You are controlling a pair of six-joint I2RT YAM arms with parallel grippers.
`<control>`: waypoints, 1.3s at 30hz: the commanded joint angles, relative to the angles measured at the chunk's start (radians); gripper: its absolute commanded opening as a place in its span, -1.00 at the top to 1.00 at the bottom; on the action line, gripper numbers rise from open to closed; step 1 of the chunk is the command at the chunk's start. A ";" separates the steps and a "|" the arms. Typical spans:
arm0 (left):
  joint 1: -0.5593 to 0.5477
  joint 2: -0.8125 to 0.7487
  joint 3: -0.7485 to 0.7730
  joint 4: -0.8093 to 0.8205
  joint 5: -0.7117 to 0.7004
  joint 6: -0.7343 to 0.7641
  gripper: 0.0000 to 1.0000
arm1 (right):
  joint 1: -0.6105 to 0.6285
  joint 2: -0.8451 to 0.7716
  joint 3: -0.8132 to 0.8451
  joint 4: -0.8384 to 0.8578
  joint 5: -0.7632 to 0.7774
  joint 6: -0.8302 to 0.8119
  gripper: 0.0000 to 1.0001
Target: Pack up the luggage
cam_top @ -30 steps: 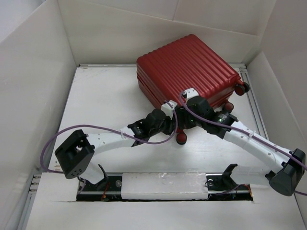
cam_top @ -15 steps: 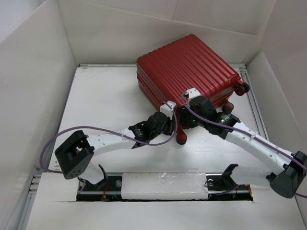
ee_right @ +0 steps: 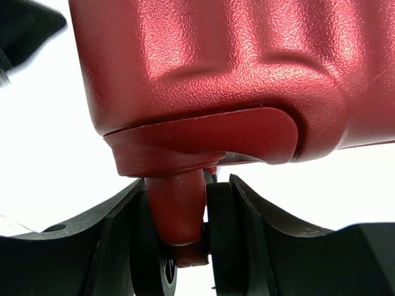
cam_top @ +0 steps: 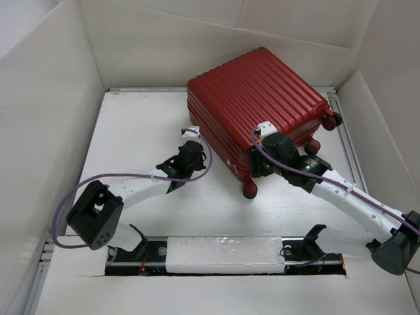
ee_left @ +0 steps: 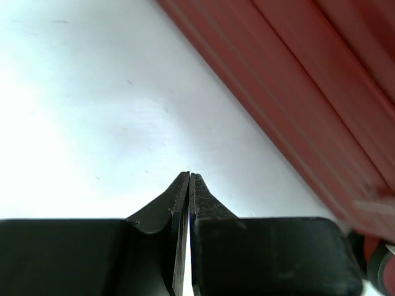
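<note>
The luggage [cam_top: 256,92] is a dark red ribbed hard-shell suitcase, lying flat and closed at the back right of the table. My right gripper [cam_top: 254,165] is at its near right corner. In the right wrist view that gripper [ee_right: 187,184] is shut on a caster, with the red wheel housing [ee_right: 178,213] and the dark wheel [ee_right: 220,228] between its fingers. My left gripper [cam_top: 191,135] is shut and holds nothing, just left of the suitcase's near side. In the left wrist view its fingertips [ee_left: 189,176] meet over bare table, with the luggage [ee_left: 321,92] to their right.
White walls close in the white table [cam_top: 138,131] at the back and on both sides. Another wheel [cam_top: 249,190] sticks out below the right gripper, and two more [cam_top: 335,120] show at the suitcase's right end. Purple cables trail along both arms.
My left gripper has pulled away from the wheel corner, moved left along the suitcase's near side, and shut. The right gripper has closed in on the wheel and stayed there.
</note>
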 commanded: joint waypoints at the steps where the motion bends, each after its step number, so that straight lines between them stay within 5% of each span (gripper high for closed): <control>1: 0.062 -0.041 -0.001 0.024 0.072 -0.046 1.00 | -0.018 -0.036 0.007 -0.060 0.037 0.017 1.00; 7: 0.061 -0.119 -0.078 0.153 0.304 -0.066 1.00 | -0.009 -0.047 -0.015 -0.038 0.028 0.017 1.00; 13: -0.122 -0.210 -0.176 0.296 0.392 0.027 1.00 | -0.009 -0.028 -0.024 0.009 0.008 0.017 1.00; 24: -0.122 -0.028 0.017 0.292 0.540 0.037 1.00 | 0.010 -0.019 -0.024 0.010 -0.001 0.036 1.00; 29: -0.131 0.033 0.071 0.269 0.560 0.046 1.00 | 0.010 -0.019 -0.042 0.019 -0.001 0.036 1.00; 39: -0.032 0.092 0.158 0.123 0.328 0.005 1.00 | 0.010 -0.056 -0.074 0.028 -0.001 0.036 1.00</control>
